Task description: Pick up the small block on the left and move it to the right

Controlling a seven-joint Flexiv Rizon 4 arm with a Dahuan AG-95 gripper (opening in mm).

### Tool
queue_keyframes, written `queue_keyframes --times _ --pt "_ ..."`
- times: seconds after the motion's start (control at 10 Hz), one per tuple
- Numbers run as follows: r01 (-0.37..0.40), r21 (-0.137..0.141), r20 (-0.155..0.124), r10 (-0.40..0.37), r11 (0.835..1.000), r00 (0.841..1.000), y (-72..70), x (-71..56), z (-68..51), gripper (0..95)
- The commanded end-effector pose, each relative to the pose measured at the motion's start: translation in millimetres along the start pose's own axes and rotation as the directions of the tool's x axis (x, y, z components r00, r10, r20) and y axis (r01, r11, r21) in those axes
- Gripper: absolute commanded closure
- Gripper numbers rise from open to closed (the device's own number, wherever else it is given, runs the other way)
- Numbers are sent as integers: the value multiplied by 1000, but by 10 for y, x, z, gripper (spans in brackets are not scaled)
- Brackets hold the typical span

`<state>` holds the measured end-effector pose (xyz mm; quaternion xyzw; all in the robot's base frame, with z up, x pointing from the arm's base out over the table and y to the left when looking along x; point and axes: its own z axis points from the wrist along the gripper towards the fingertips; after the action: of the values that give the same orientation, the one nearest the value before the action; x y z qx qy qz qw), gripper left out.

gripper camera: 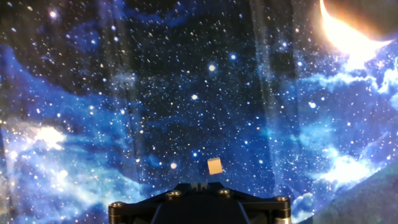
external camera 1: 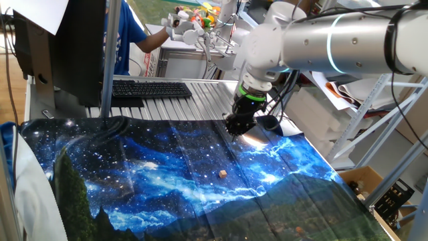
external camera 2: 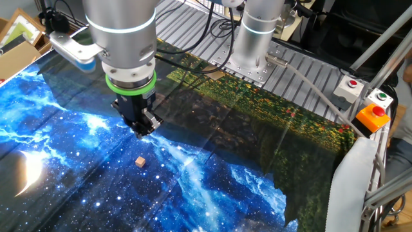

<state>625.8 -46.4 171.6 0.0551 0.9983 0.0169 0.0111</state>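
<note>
Block (external camera 1: 223, 174) lies alone on galaxy-print cloth (external camera 1: 134, 181) over tabletop, out in open. Pincer (external camera 1: 235, 126) hangs above cloth, apart from block, holding nothing; cannot tell if fingers spread or pressed together

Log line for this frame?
phase: approach | gripper: above cloth, empty | small block: on cloth, untouched

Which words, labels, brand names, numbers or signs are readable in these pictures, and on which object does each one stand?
None can be read.
The keyboard: key legends too small to read.
The button box with red, green and orange buttons: no readable label.
The small block: plain, no marks.
The starry cloth: only a printed picture, no text.
</note>
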Motion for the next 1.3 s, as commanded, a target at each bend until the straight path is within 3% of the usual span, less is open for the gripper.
queue_keyframes --times 0.1,0.5,1.3 --pt "10 -1 5 -10 1000 1000 1 -2 7 950" --pt "0 13 3 0 1000 1000 -31 47 70 950" --pt "0 -4 -7 0 1000 1000 -51 59 107 950"
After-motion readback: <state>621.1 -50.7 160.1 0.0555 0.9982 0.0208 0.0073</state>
